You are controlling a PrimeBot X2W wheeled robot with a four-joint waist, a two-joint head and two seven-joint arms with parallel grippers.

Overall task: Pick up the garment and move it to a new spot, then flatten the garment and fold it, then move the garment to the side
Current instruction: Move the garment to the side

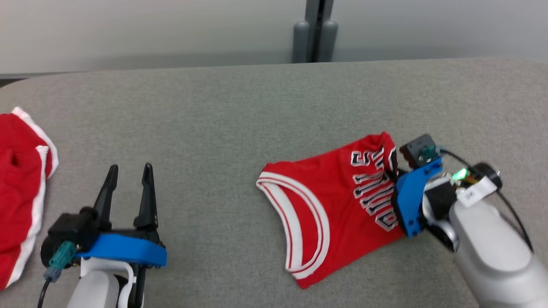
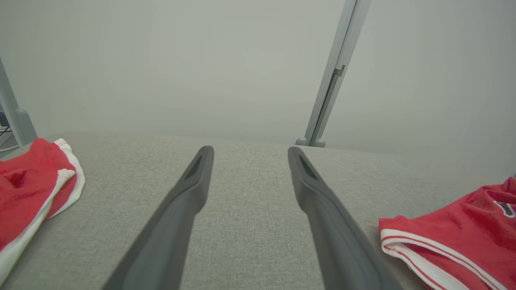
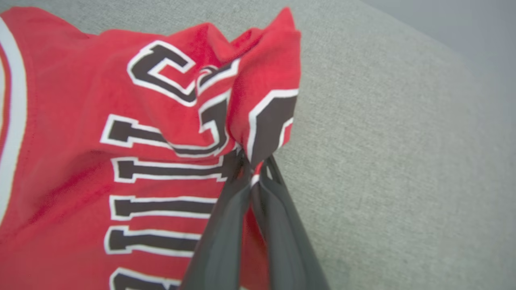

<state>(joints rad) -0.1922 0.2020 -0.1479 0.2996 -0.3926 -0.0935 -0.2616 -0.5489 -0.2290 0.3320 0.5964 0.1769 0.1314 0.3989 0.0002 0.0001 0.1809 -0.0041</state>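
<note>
The garment (image 1: 338,201) is a red jersey with white trim and black-and-white lettering, lying folded on the grey padded table (image 1: 239,111), right of centre. My right gripper (image 1: 391,171) is shut on a bunched fold at the jersey's right edge; in the right wrist view the two dark fingers (image 3: 234,209) pinch the lettered cloth (image 3: 161,133) together. My left gripper (image 1: 129,179) hovers open over bare table at the lower left, nothing between its fingers (image 2: 189,189). The jersey's trimmed edge (image 2: 451,245) lies to its right.
A second red garment with white trim (image 1: 21,188) lies at the table's left edge, also in the left wrist view (image 2: 32,193). A grey post (image 1: 315,32) stands behind the table's far edge against a pale wall. Bare grey surface stretches between the two garments.
</note>
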